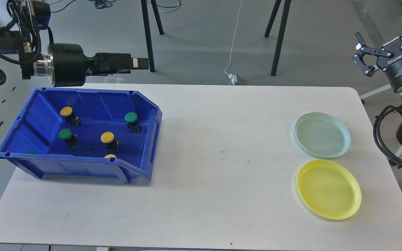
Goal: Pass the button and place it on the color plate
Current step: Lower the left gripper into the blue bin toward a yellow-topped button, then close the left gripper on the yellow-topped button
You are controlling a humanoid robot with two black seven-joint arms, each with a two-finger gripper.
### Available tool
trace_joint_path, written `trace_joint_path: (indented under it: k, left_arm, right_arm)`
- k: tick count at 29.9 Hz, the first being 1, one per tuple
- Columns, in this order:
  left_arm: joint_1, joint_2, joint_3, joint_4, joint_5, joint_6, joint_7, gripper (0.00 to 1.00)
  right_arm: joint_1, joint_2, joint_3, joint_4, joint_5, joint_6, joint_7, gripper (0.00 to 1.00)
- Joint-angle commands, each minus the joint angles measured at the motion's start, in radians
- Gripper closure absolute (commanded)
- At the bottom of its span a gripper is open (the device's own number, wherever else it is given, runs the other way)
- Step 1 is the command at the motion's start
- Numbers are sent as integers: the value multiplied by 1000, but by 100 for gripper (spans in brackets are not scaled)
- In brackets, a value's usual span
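Note:
Several buttons with yellow or green caps lie in a blue bin [82, 166] at the table's left, among them a yellow one [107, 137] and a green one [131, 117]. A pale green plate [322, 135] and a yellow plate [328, 189] sit at the table's right, both empty. My left gripper [139, 63] points right, level, above and behind the bin's back edge; it is seen side-on and holds nothing visible. My right gripper [382, 24] is open and empty, high off the table's far right corner.
The white table [222, 157] has a wide bare stretch between the bin and the plates. Black stand legs [280, 35] and a cable with a plug [234, 78] are on the floor beyond the far edge.

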Motion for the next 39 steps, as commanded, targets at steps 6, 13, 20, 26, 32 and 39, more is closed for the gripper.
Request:
trace_joint_path:
  k: [6,13,20,26,32,39]
  left_arm:
    - [92,-64,201,172,241,163,0,2]
    - [214,-245,201,406,241,203,0,2]
    - [218,-261,201,418,233,195,0,2]
    - [254,-281,202,444,239,194,0,2]
    - [277,-298,201,446,238,181,0,2]
    - [289,-336,202,473,236,178,0,2]
  right_arm:
    - [-22,4,-2,-9,-2,0,0,1]
    - [-35,0,-2,-21,-5,0,0,1]
    - [-39,0,-2,-26,-5,0,-2,1]
    - [-45,1,-2,-26,-5,0,0,1]
    - [-47,1,-3,-26,-5,0,-2,1]
    - [-61,0,-3,-26,-5,0,0,1]
